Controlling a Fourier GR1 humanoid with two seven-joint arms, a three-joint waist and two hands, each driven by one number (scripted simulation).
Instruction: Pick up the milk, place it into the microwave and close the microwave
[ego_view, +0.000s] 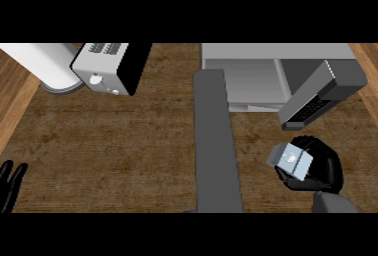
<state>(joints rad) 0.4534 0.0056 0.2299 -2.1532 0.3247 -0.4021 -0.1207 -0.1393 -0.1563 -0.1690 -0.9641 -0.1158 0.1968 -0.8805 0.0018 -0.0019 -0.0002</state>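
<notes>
Milk carton (290, 161), small and pale grey-blue with a round cap on its upper face, lies tilted in the right hand (325, 170) at the lower right of the head view. The black fingers and thumb curl round the carton from the right and from below, so only its upper face and one side show. Whether its base touches the wooden counter (111, 150) cannot be told.

Just beyond the hand is the microwave (244, 75), at the upper right, its pale cavity exposed. Its dark control panel is on the side toward the hand, with buttons near its lower end; carton and panel are near but apart.

The open door, a long grey strip (218, 150), runs from the lower edge up to the microwave's left corner. At the upper left, a silver appliance (103, 67) with a knob stands beside a white cylinder (40, 62).

The left hand (9, 185) rests at the left edge, fingers straight and up, holding nothing.
</notes>
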